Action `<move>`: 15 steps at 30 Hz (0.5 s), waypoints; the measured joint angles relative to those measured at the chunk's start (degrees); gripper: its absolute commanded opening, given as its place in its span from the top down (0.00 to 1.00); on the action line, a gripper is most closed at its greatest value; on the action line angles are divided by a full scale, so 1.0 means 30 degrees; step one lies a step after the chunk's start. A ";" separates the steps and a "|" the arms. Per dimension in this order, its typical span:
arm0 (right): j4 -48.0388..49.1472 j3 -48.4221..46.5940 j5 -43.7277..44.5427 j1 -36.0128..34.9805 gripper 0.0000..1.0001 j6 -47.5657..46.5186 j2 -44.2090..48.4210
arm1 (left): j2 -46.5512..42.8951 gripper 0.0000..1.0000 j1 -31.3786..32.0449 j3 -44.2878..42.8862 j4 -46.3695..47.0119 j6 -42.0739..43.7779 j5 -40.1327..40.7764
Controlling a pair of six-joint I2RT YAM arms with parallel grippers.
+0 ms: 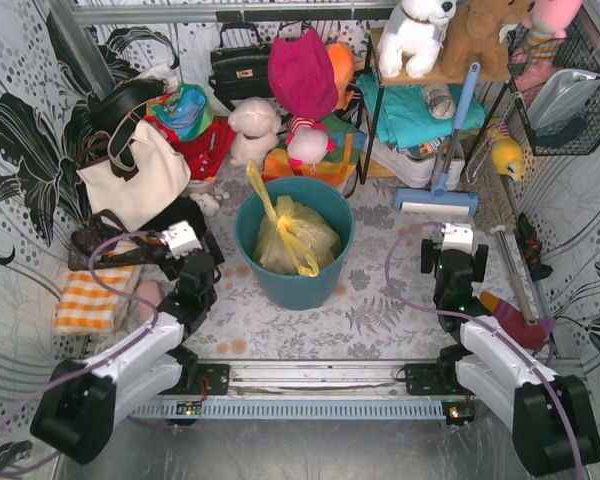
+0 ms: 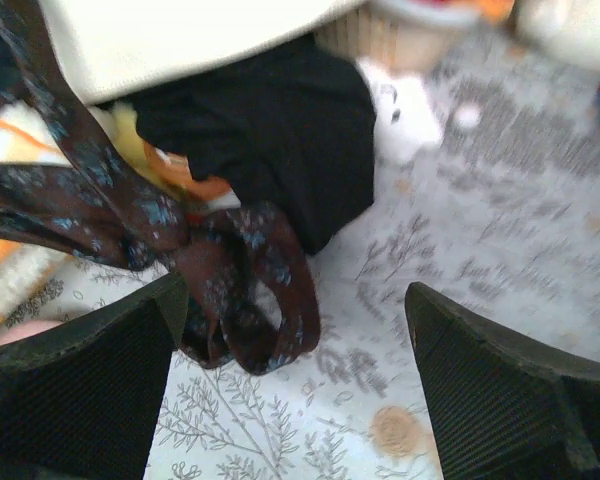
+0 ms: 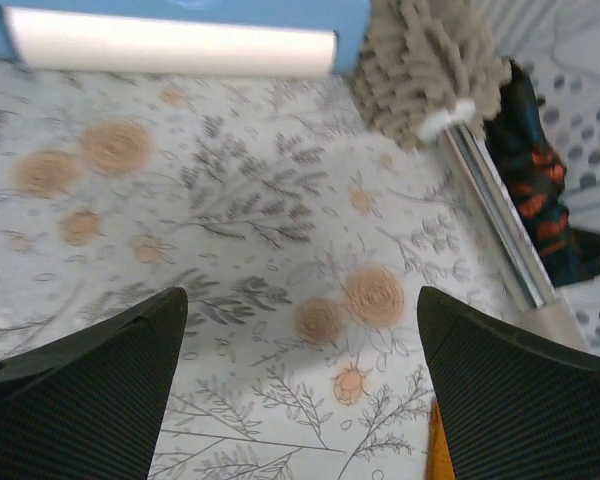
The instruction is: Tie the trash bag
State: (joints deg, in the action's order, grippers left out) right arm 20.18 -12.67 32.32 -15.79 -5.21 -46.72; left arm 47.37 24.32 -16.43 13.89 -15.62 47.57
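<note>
Reading labels: nothing on any bag, toy or tool was sharp or large enough to read.
Far left: a cream tote bag (image 1: 135, 180) with dark straps leaned by the patterned wall; an orange-and-white checked cloth (image 1: 85, 300) lay nearer, just beside the left arm.
Before the left gripper: a dark flowered strap (image 2: 130, 215) looped on the floral table cover (image 2: 500, 250), with a black cloth (image 2: 280, 140) behind it.
Centre: the trash bag (image 1: 298, 238), yellow and crinkled, sat inside the round teal bin (image 1: 325, 282), between the two arms and apart from both. One long end stood up over the far-left rim; another strand hung down the bag's front.
In the way: the bin's wall ringed the bag, so only its top showed.
Behind the bin: a black handbag (image 1: 242, 65), a magenta cloth (image 1: 302, 72) and a white plush dog (image 1: 415, 35).
Right: a blue mop head (image 3: 180, 20) lay flat past the right gripper, with a grey fringed duster (image 3: 430, 70) and a metal tube (image 3: 500, 220) beside it; a wire basket (image 1: 570, 100) hung on the right wall.
Left gripper (image 2: 295, 290): low over the table, facing the strap, jaws spread wide and gripping nothing.
Right gripper (image 3: 300, 295): low over bare floral cover, pointed at the mop head, jaws wide apart and empty.
</note>
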 measured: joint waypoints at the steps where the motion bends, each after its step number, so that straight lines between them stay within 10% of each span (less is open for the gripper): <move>1: 0.0663 0.0430 0.0073 0.0415 0.03 0.0255 -0.0525 | 0.1064 0.02 0.0000 0.0670 0.1435 0.0495 0.0000; 15: 1.3529 0.1399 -0.0437 0.2754 0.03 0.0882 -1.0885 | 1.1227 0.02 -0.4109 0.1647 1.5198 0.4175 -0.5515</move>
State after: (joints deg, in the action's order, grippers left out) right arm 60.77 -8.47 31.00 -7.53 -2.57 -79.37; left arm 81.06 11.99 -11.49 59.48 -3.09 31.03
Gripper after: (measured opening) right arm 0.970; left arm 0.981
